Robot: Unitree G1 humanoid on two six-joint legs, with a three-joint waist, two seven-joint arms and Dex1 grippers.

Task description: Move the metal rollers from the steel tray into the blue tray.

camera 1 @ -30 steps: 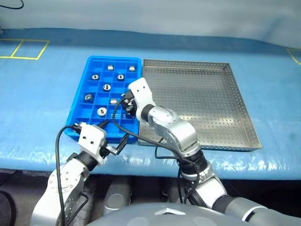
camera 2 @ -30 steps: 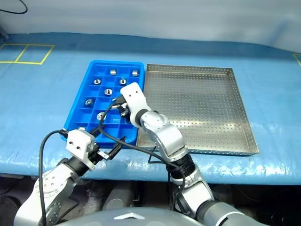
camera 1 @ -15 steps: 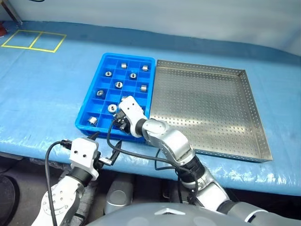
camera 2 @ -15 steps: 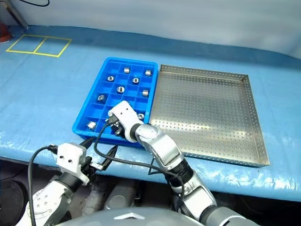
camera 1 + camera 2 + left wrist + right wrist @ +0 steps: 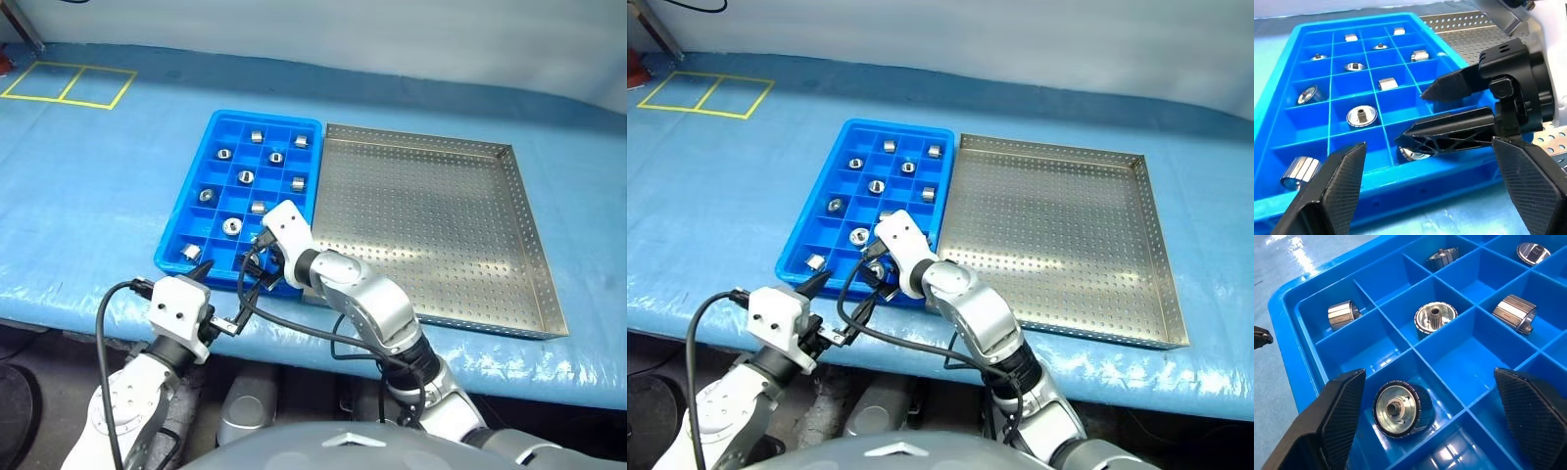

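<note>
The blue tray (image 5: 231, 135) lies left of the steel tray (image 5: 431, 215), whose perforated floor shows nothing on it. Several metal rollers (image 5: 247, 177) sit in separate blue compartments. My right gripper (image 5: 258, 266) hovers open over the blue tray's near row. Between its fingers one roller (image 5: 1398, 409) lies loose in a compartment, touched by neither. My left gripper (image 5: 223, 289) stands open by the tray's near edge, holding nothing. In the left wrist view, the right gripper's black fingers (image 5: 1459, 85) hang above that same roller (image 5: 1413, 154).
Both trays rest on a table with a blue cover (image 5: 98, 186), close to its front edge (image 5: 88, 304). Yellow tape squares (image 5: 69, 83) mark the far left corner. Black cables (image 5: 294, 328) loop off both wrists.
The right gripper has opened, and the roller it carried now lies in a near-row compartment. Earlier the camera shifted. The left gripper has moved a little toward the blue tray and stayed open.
</note>
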